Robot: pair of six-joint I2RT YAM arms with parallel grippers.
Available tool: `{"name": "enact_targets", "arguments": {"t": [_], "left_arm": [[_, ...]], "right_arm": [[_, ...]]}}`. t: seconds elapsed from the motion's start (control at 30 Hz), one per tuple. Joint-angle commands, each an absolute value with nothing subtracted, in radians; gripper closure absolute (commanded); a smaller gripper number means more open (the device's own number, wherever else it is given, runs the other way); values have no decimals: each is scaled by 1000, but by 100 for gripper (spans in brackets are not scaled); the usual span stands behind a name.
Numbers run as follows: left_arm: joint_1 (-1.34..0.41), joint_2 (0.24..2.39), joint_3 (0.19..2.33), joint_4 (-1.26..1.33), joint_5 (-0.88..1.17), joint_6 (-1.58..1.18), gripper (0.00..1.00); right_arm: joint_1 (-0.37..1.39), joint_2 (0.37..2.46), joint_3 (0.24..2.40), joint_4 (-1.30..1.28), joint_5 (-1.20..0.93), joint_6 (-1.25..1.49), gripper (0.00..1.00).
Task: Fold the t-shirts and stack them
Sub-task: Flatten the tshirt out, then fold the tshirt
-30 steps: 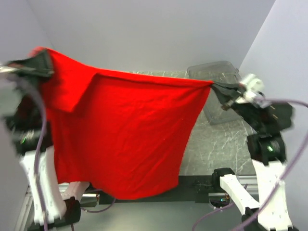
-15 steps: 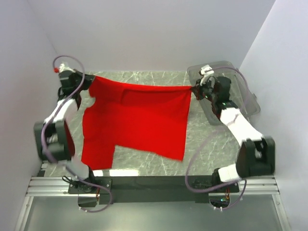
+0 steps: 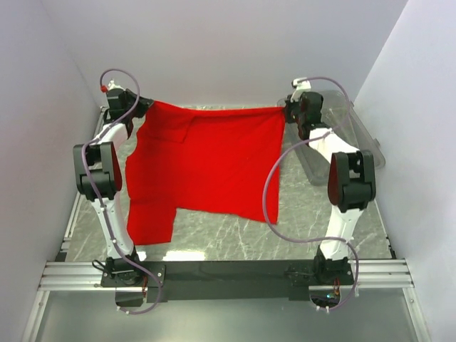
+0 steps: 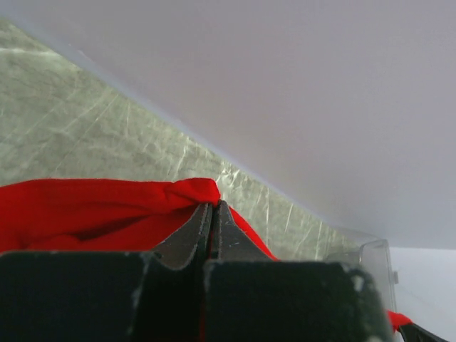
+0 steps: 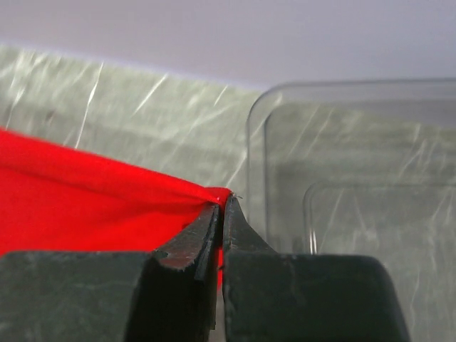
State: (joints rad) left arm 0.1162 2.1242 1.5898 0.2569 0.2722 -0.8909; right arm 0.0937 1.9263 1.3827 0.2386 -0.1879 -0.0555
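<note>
From above, the red t-shirt stretches between the left gripper and the right gripper over the marble table, outside the clear bin at far right. Left wrist: jaws pinched tight on a bunched corner. Right wrist: jaws clamped on the other corner, just beside the bin's wall.

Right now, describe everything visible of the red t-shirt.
The red t-shirt is plain, unprinted soft cloth, short-sleeved. Its far edge is stretched taut between the left end effector and right end effector, each shut on a corner. The rest spreads toward the near side, one sleeve at the lower left. Whether it touches the table is unclear.
</note>
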Motion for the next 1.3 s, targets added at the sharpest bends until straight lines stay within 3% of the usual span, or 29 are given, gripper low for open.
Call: {"name": "enact_targets", "arguments": {"t": [0.0,0.5,0.93,1.27], "left_arm": [[118,2167,1672,273,279,-931,99],[121,2341,1867,209,316,-976,99],[156,2327,1849,229,357,-966,99],[199,2234,1714,268,469,-908,99]], "right_arm": [[92,1982,1529,233,-81,24,100],[101,2083,1629,176,-84,31,100],[101,2027,1563,175,-179,-74,100],[100,1944,1479,141,-290,-141,100]]}}
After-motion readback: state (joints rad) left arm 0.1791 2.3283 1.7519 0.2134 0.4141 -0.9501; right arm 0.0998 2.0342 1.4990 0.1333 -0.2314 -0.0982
